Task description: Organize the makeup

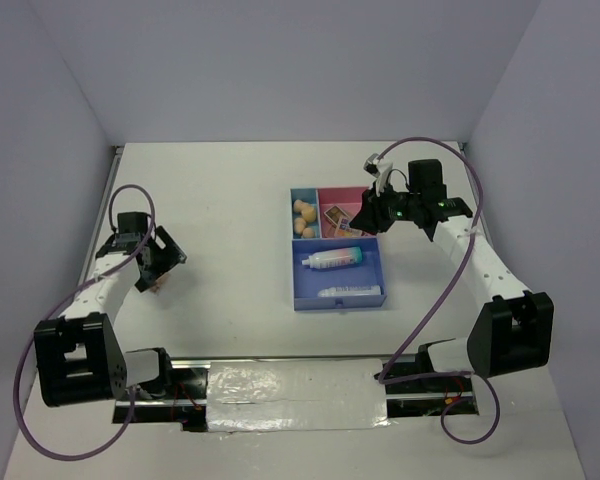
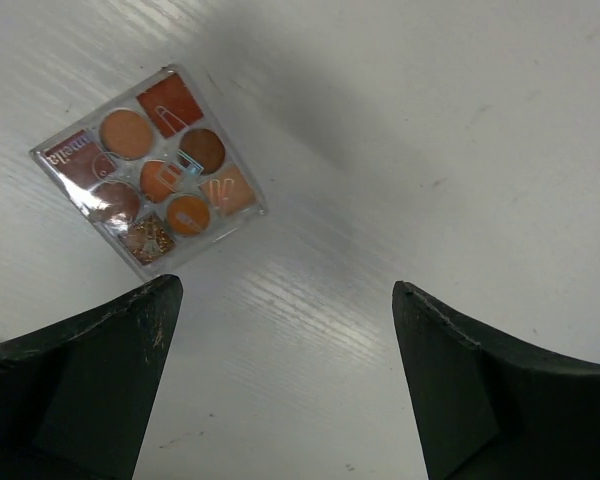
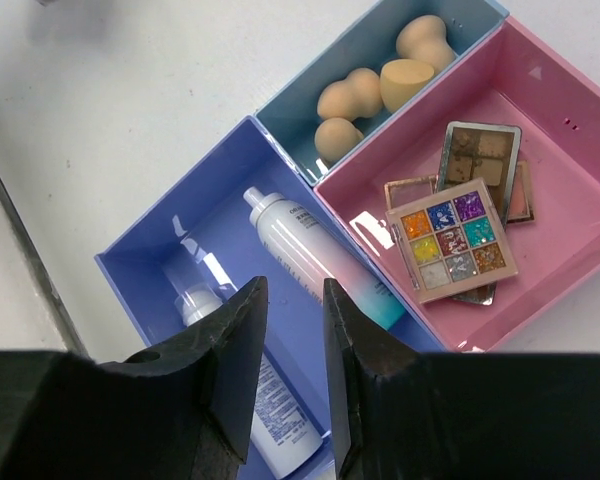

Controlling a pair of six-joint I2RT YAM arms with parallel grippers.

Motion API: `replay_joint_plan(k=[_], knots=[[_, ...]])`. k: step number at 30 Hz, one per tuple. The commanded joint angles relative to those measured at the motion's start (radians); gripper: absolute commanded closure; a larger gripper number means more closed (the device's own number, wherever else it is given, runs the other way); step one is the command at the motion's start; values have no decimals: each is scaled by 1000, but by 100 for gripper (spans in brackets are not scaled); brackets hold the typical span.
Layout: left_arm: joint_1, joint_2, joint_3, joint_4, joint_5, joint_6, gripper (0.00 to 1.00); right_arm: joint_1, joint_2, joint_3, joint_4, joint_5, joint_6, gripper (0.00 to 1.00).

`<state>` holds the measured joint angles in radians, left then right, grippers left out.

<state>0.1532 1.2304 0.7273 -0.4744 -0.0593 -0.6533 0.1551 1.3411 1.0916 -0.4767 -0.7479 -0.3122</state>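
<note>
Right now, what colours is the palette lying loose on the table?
The palette: orange, rust and brown shades in a clear case. Clearest in the left wrist view.

I'm seeing orange and brown pans in the loose palette, beige sponges, a glittery multicolour palette, a white-to-teal bottle, tray pink, teal and violet-blue.

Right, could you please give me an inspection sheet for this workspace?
Surface: white table, silvery tape strip at near edge.
Job's things: sponges, stacked palettes, gradient bottle, slim tube in the tray; brown palette loose on table near left gripper.
Clutter: nothing seen.
Grippers: left gripper open, empty; right gripper narrowly open, empty, above tray.
Cables: purple cables loop off both arms.
Surroundings: plain pale walls.
</note>
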Motion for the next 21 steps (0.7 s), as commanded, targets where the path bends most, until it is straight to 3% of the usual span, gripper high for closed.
replay_joint_plan(k=[1,10,21], knots=[[16,30,17,-13,-57,15,1,6,0,21,0,-19,-11,63],[60,112,46,-63,-209,-65,2,6,-5,11,-2,-10,-19,63],[109,218,61,25,-126,-66,1,6,-2,7,-10,-4,-22,63]])
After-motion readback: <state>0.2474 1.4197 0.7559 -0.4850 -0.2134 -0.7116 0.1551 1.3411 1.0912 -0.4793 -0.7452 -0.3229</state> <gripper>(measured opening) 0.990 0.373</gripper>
